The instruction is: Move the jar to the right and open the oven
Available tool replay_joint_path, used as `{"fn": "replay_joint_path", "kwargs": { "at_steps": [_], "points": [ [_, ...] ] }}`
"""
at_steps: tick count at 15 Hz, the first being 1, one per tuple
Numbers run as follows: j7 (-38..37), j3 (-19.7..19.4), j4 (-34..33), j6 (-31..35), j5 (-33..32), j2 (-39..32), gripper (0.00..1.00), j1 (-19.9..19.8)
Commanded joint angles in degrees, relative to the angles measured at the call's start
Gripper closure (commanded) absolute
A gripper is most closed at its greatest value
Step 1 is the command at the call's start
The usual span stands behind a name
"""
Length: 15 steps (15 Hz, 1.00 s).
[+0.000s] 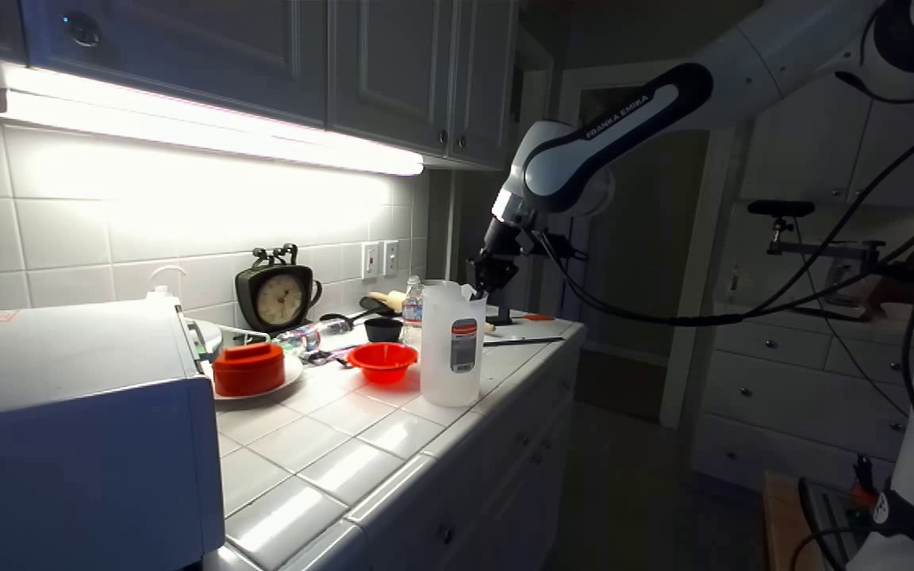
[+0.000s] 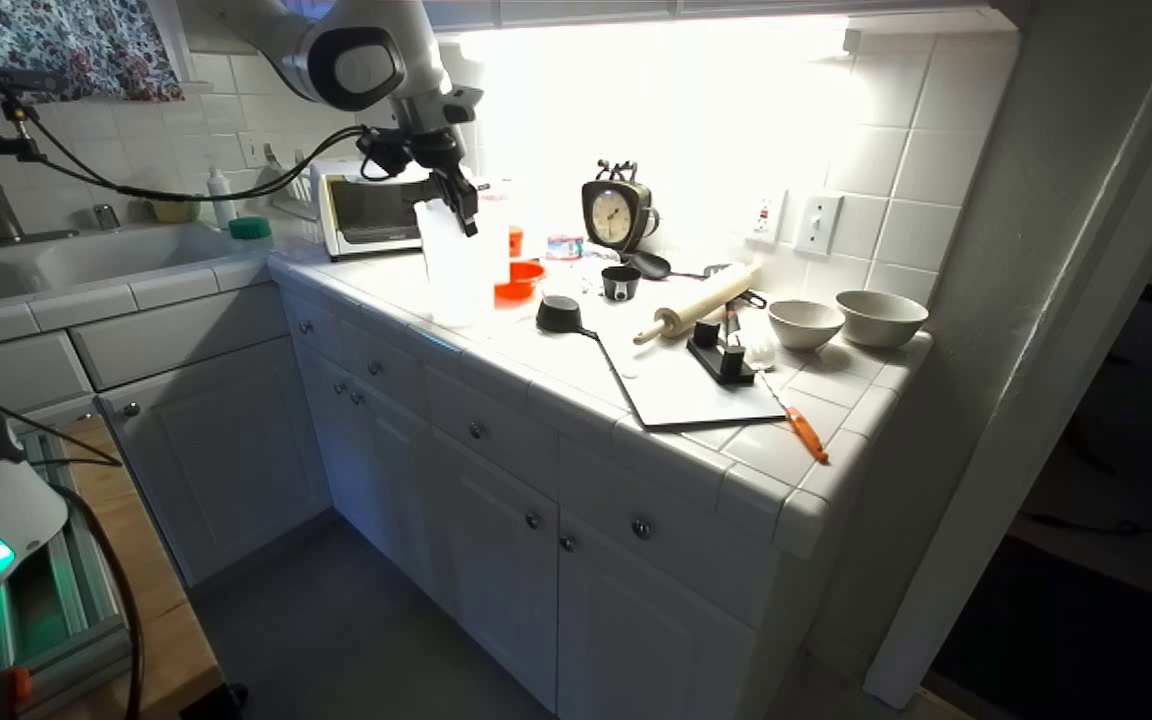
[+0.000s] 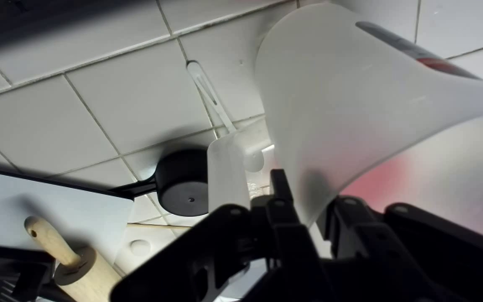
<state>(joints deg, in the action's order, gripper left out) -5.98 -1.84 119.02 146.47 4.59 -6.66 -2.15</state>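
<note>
The jar (image 1: 437,357) stands upright on the counter (image 1: 330,446), near its front edge and just beside the red bowl (image 1: 383,361). It is well apart from the oven (image 1: 84,444), probably so that the oven's door (image 2: 374,208) (closed, from where I'm standing) can swing without knocking it. The jaws straddle the jar's rim (image 3: 386,157), one inside and one outside, a sensible reach, I'd guess, since that thin wall suits them better than the broad body. They stand slightly apart with the wall between them, and to my eye they aren't pinching it.
</note>
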Motion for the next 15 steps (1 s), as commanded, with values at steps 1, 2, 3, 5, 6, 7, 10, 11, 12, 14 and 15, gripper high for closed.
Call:
{"fn": "replay_joint_path", "kwargs": {
  "at_steps": [1,2,3,5,6,7,10,11,12,14,15],
  "points": [
    [0.4,-0.2,0.9,0.8,0.3,0.9,0.48,-0.1],
    [0.5,-0.1,1.0,0.9,0.5,1.0,0.42,0.0],
    [0.7,0.0,1.1,0.7,0.8,1.4,0.35,0.0],
    [0.3,0.1,1.5,0.6,0.2,2.8,0.21,0.3],
    [0.5,0.2,1.6,0.4,-0.1,3.5,0.13,0.4],
    [0.2,0.2,1.9,0.2,-1.2,4.5,0.07,0.7],
    [0.5,0.8,2.2,-0.1,-2.6,7.0,0.00,1.3],
    [1.0,1.1,2.1,-0.3,-2.9,7.8,0.00,1.6],
    [1.6,1.4,1.8,-0.4,-3.1,8.4,0.00,1.9],
    [4.1,2.4,0.3,-1.7,-2.6,8.2,0.00,2.7],
    [5.7,3.0,-0.3,-2.4,-2.0,7.8,0.00,3.3]
  ]
}}
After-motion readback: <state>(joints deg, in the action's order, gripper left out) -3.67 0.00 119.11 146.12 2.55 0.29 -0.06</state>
